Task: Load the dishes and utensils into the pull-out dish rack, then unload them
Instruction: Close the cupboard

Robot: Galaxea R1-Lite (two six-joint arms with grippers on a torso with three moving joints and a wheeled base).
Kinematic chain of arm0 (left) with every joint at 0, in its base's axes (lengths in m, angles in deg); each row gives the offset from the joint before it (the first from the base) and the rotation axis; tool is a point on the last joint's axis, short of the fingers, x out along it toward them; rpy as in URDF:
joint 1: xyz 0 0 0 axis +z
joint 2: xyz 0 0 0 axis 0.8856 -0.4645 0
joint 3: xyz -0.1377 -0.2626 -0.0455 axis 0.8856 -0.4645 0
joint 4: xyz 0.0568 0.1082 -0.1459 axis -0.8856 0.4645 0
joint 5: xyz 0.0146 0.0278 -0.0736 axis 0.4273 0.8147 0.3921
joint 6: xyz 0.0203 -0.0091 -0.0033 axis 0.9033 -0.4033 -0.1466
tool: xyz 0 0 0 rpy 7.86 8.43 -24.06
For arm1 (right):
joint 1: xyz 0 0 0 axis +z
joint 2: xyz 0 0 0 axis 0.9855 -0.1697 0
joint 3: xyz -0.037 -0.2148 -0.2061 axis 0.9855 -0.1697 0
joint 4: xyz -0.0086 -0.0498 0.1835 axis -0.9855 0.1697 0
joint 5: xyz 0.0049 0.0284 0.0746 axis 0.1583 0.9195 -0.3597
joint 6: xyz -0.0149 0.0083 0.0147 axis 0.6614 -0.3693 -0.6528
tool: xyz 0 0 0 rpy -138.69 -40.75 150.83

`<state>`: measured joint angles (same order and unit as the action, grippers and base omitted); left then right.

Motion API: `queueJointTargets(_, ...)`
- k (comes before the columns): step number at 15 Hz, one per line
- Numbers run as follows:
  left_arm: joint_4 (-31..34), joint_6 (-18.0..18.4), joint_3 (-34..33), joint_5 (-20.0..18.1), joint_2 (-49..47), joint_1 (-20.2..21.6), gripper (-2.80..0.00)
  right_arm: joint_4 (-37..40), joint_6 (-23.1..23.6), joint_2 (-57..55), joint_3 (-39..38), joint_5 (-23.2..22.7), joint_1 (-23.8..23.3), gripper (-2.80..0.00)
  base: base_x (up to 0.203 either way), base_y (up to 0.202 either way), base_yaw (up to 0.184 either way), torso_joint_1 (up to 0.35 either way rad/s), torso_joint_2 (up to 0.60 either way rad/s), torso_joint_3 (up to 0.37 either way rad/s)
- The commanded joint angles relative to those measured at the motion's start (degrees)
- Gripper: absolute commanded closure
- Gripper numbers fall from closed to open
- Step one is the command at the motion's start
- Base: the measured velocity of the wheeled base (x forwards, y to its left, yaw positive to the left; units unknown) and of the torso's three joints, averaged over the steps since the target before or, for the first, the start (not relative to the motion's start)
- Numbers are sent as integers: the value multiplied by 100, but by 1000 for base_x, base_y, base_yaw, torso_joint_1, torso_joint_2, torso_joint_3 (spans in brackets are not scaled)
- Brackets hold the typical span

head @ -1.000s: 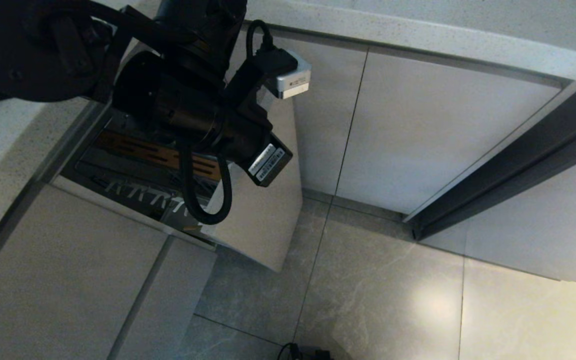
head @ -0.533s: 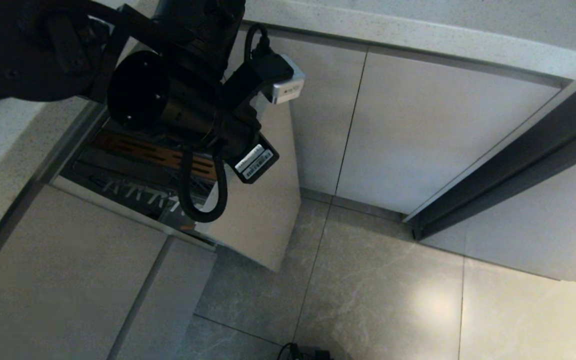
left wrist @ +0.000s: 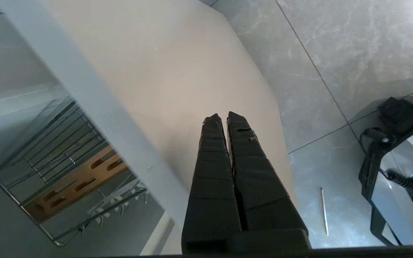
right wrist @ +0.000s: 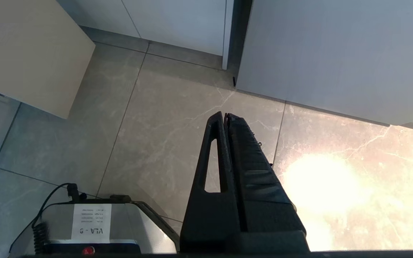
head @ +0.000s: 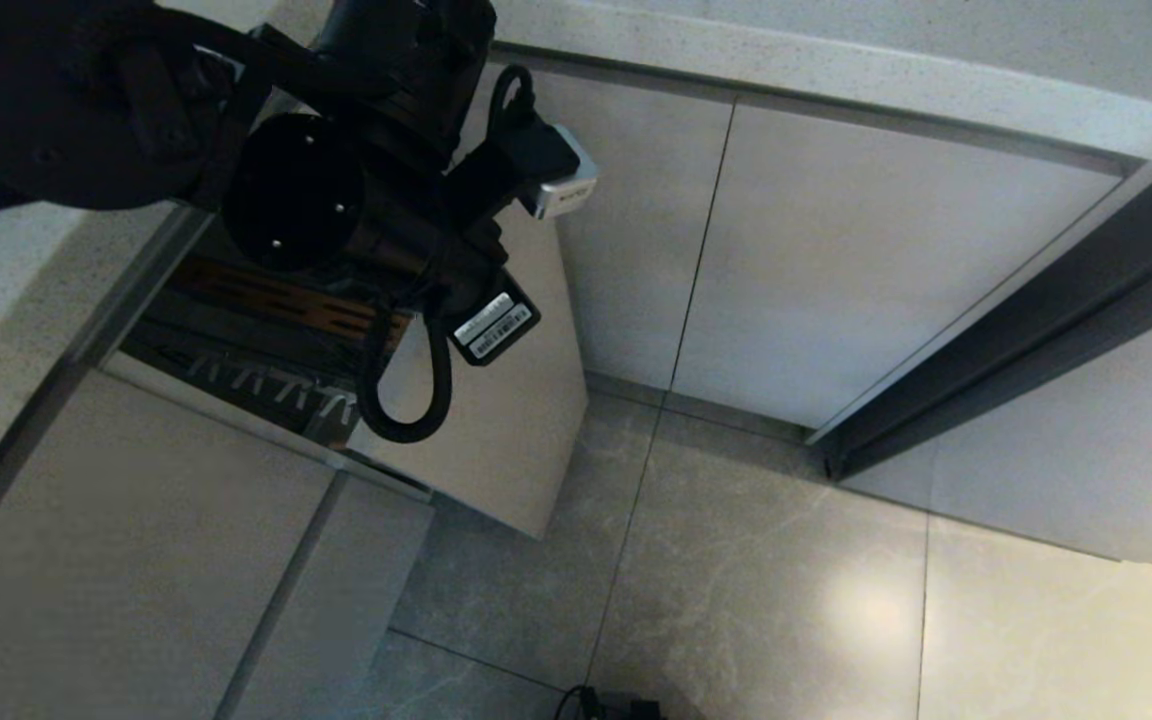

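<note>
Since a second ago, front panel (head: 496, 440) slid inward. My left hand (left wrist: 224, 118) pressed shut, empty, against panel; pull-out dish rack (left wrist: 66, 179) partly open. Right hand (right wrist: 224, 116) shut, above floor (right wrist: 163, 118).

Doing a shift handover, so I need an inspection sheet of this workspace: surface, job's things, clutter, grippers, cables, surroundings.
Surface: grey tiled floor.
Job's things: pull-out dish rack partly out, no dishes seen in it; one thin stick, maybe a chopstick, on the floor.
Clutter: nothing else seen.
Grippers: left gripper shut, empty, at the rack's front panel; right gripper shut, empty, over the floor.
Cables: black loop under the left wrist.
Surroundings: beige cabinet doors, countertop.
</note>
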<state>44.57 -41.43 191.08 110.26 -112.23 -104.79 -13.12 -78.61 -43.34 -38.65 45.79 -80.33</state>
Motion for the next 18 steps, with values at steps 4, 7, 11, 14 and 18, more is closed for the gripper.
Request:
queueJointTargets(4,41,69,-42,253,59,217,0,0,-2,4,0,-1,1,0,0,0,0,0,0,0)
queueJointTargets(7,263,260,-38,265,102,406,0,0,0,4,0,-1,1,0,0,0,0,0,0,0)
queueJointTargets(11,349,314,-41,265,209,574,0,0,-2,4,0,-1,1,0,0,0,0,0,0,0)
queueJointTargets(14,359,347,-53,265,279,737,0,0,-1,4,0,-1,1,0,0,0,0,0,0,0)
queueJointTargets(18,360,382,-82,265,355,1011,0,0,7,4,0,-1,1,0,0,0,0,0,0,0)
